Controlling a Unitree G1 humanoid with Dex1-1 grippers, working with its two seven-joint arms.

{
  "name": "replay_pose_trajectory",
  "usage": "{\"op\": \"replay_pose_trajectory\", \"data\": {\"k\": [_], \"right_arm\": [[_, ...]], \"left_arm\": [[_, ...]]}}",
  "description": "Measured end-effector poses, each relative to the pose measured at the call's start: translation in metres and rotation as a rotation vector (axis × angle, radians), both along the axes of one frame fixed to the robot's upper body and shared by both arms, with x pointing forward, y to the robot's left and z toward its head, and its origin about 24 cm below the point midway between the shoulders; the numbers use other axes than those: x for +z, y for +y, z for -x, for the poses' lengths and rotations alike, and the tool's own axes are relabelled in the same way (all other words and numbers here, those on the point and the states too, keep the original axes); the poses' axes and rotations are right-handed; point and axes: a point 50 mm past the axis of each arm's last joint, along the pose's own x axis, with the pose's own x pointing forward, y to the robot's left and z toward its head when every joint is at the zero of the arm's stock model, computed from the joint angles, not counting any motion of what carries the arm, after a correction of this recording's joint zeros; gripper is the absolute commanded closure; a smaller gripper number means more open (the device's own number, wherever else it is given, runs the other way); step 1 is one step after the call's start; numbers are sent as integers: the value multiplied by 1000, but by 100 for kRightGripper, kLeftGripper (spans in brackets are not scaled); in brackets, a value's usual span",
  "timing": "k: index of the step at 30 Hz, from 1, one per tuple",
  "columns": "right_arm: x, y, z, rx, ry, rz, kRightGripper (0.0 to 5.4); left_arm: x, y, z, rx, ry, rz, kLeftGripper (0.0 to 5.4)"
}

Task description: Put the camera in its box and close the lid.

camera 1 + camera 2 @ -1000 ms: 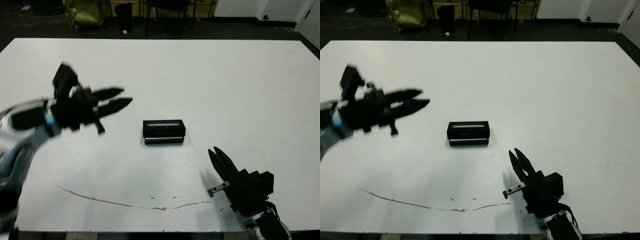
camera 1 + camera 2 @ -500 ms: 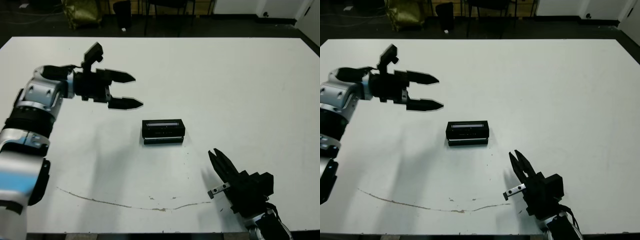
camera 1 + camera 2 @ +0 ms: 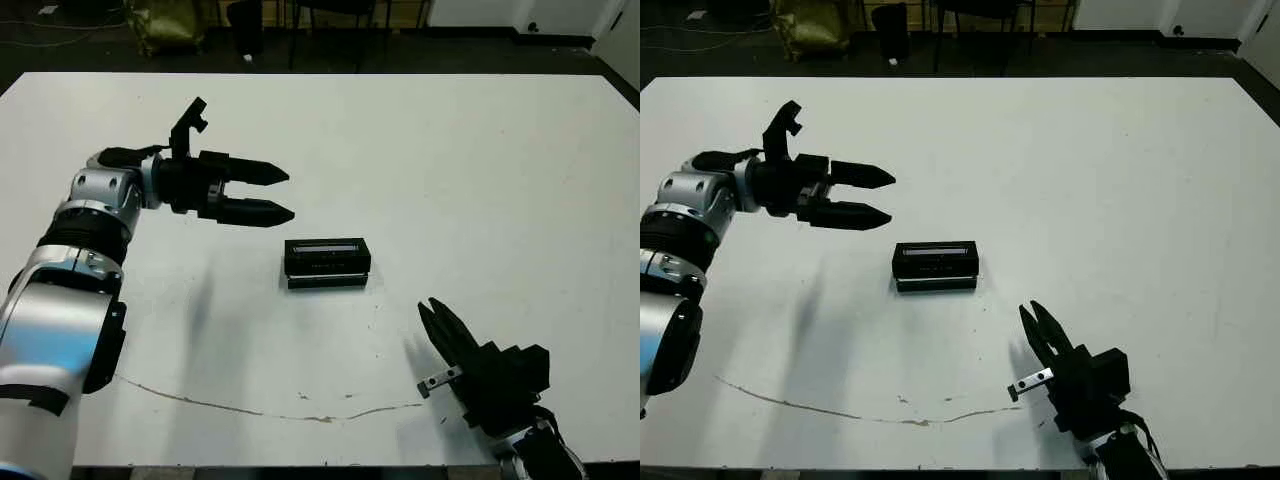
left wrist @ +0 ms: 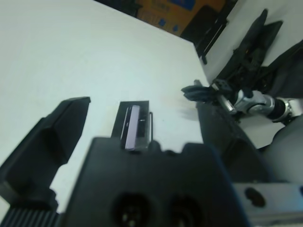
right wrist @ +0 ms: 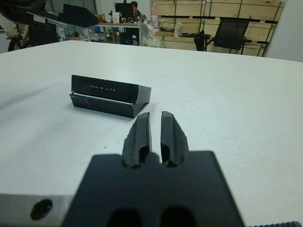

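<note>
Your left gripper (image 3: 268,195) is hovering open and empty just far-left of the box (image 3: 328,281), where the lid (image 3: 327,256) is sitting slightly askew, so pressing off-centre is risking skidding it, while your right gripper (image 3: 440,322) is idling nearly closed and empty, near-right.

Silver-grey arm (image 3: 75,260), tapered black fingers (image 3: 262,212)
</note>
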Motion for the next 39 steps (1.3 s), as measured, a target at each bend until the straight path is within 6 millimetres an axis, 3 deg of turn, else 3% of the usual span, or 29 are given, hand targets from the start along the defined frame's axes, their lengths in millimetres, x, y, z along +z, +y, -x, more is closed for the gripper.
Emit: {"op": "replay_pose_trajectory", "data": {"k": [13, 39], "right_arm": [[0, -1, 0, 3, 4, -1, 540], [0, -2, 0, 10, 4, 8, 540]], "left_arm": [[-19, -1, -4, 85, -5, -102, 1], [-47, -16, -1, 74, -2, -243, 1]]}}
